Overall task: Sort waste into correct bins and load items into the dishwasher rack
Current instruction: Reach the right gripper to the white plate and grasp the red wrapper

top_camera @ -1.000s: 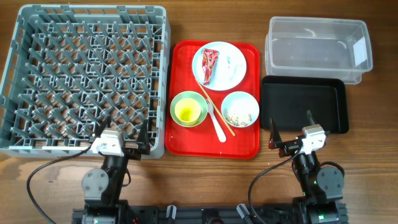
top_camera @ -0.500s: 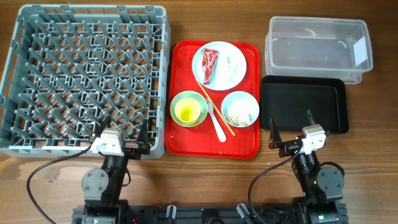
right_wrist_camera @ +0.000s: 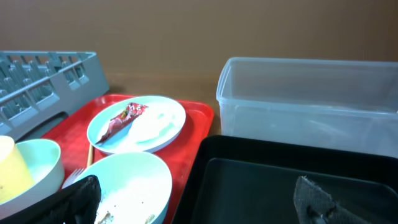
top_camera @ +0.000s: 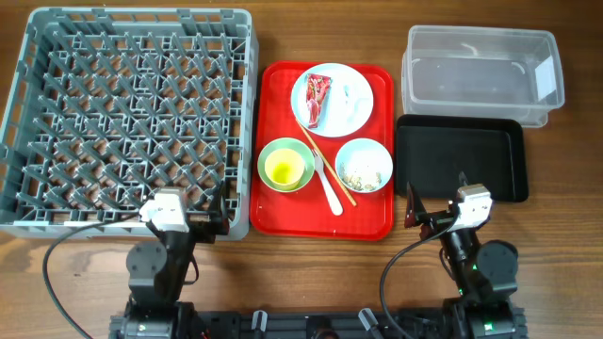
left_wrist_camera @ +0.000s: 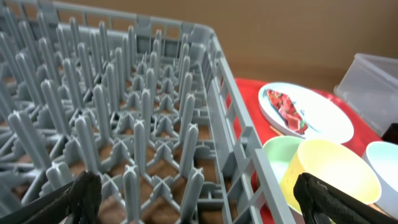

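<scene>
The grey dishwasher rack [top_camera: 141,14] stands at the left. On the pale plate [top_camera: 334,120] lie a red wrapper [top_camera: 317,97] and a white tissue [top_camera: 354,96]. The green bowl [top_camera: 267,155] holds the yellow cup [top_camera: 283,169]. The blue bowl [top_camera: 383,153] holds crumbs [top_camera: 360,173]. The fork [top_camera: 329,187] and chopsticks [top_camera: 325,158] lie between the bowls. The clear tub [top_camera: 476,75] and black tray [top_camera: 462,160] are at the right. My left gripper [top_camera: 188,200] [left_wrist_camera: 199,196] is open over the rack's near corner. My right gripper [top_camera: 436,193] [right_wrist_camera: 199,199] is open over the black tray's near left edge.
The dishes all sit on a red serving tray [top_camera: 283,215] between the rack and the bins. The rack's tall wall [left_wrist_camera: 242,155] lies between my left gripper and the dishes. Bare wooden table runs along the near edge.
Both grippers have shifted slightly downward. Nothing on the table has moved.
</scene>
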